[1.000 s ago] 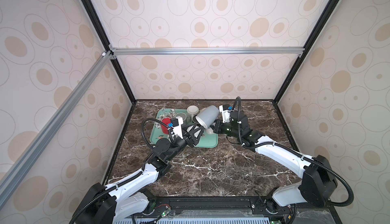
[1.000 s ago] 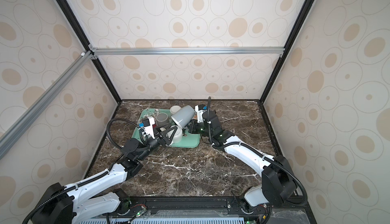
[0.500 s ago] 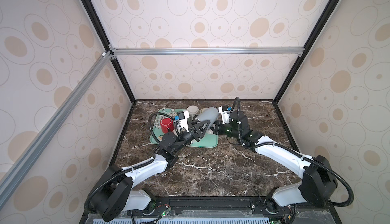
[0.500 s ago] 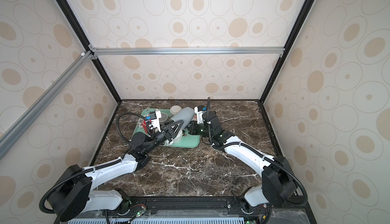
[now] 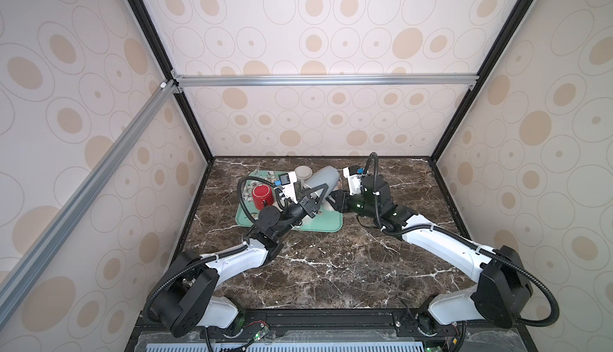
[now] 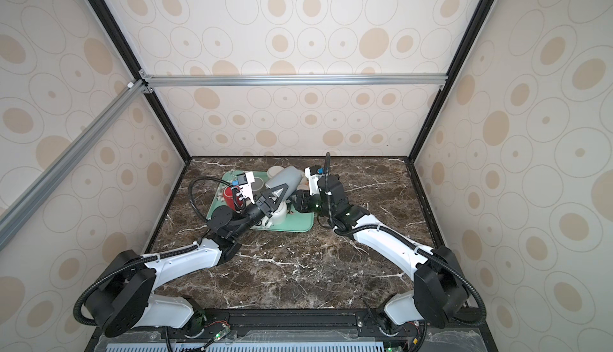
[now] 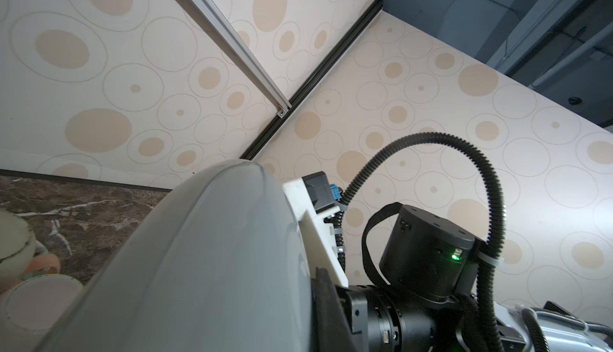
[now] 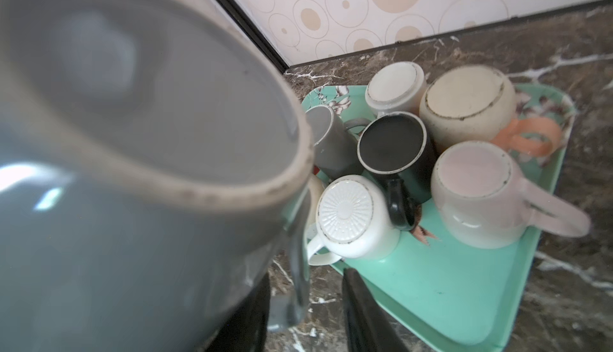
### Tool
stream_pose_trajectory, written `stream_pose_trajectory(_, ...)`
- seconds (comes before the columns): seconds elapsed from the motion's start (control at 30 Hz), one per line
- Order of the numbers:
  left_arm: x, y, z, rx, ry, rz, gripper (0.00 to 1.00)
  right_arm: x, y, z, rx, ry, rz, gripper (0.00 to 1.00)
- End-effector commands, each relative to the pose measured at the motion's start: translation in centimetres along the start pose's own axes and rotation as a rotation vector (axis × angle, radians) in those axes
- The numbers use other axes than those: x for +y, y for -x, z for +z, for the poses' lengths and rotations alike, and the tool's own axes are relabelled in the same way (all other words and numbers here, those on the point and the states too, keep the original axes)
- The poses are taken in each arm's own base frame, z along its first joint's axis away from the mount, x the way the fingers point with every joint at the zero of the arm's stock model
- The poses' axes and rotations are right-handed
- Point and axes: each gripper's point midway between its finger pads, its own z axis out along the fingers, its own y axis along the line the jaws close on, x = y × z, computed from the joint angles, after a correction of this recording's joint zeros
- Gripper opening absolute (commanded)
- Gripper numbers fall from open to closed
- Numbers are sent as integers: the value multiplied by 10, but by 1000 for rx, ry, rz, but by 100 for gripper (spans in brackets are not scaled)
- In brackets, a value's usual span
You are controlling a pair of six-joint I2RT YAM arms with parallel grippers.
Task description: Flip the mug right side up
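A large grey mug (image 5: pixel 323 178) (image 6: pixel 287 178) hangs tilted on its side above the green tray (image 5: pixel 326 224), between my two grippers. My left gripper (image 5: pixel 319 190) (image 6: pixel 277 193) is shut on its body; in the left wrist view the mug (image 7: pixel 199 267) fills the frame with one black finger (image 7: pixel 326 310) pressed against it. My right gripper (image 5: pixel 333 197) (image 6: pixel 297 199) (image 8: pixel 305 280) stands open around the mug's handle (image 8: pixel 295 267), with a gap on one side. The mug's base faces the right wrist camera.
Several upside-down mugs stand on the tray (image 8: pixel 447 284): a white ribbed one (image 8: pixel 348 216), a black one (image 8: pixel 394 144), a pale pink one (image 8: pixel 474 188), a beige one (image 8: pixel 464 101). A red mug (image 5: pixel 262 196) sits at the tray's left. Dark marble table (image 5: pixel 331 267) lies in front.
My left gripper came in from the tray's front, reached the grey mug and shut on it. My right gripper, shut on the handle before, has parted its jaws.
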Motion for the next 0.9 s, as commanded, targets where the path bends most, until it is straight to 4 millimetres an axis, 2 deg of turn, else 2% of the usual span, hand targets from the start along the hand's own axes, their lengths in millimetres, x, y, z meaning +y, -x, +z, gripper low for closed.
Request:
stream_pose_trajectory(0.0, -29, 34, -11, -79, -10, 113, 0, 6, 1, -12, -4, -1, -57, 48)
stream_pose_trajectory(0.07, -24, 41, -21, -69, 96, 165, 0, 3, -1, -18, 2, -24, -87, 51)
stream_pose_trajectory(0.17, -3, 49, -42, -25, 323, 251, 0, -3, -4, -26, 12, -62, -132, 52)
stream_pose_trajectory(0.23, 16, 50, -63, 29, 494, 306, 0, -6, -7, -30, 24, -79, -156, 53)
stream_pose_trajectory(0.33, 32, 49, -95, 114, 672, 377, 0, -11, -15, -31, 55, -99, -174, 52)
stream_pose_trajectory(0.47, 48, 44, -136, 223, 856, 425, 0, -14, -25, -29, 98, -94, -174, 52)
stream_pose_trajectory(0.7, 81, 19, -212, 450, 1183, 420, 0, -19, -46, -27, 183, -95, -151, 52)
stream_pose_trajectory(0.87, 89, -1, -212, 575, 1200, 377, 0, -32, -65, -29, 266, -149, -126, 52)
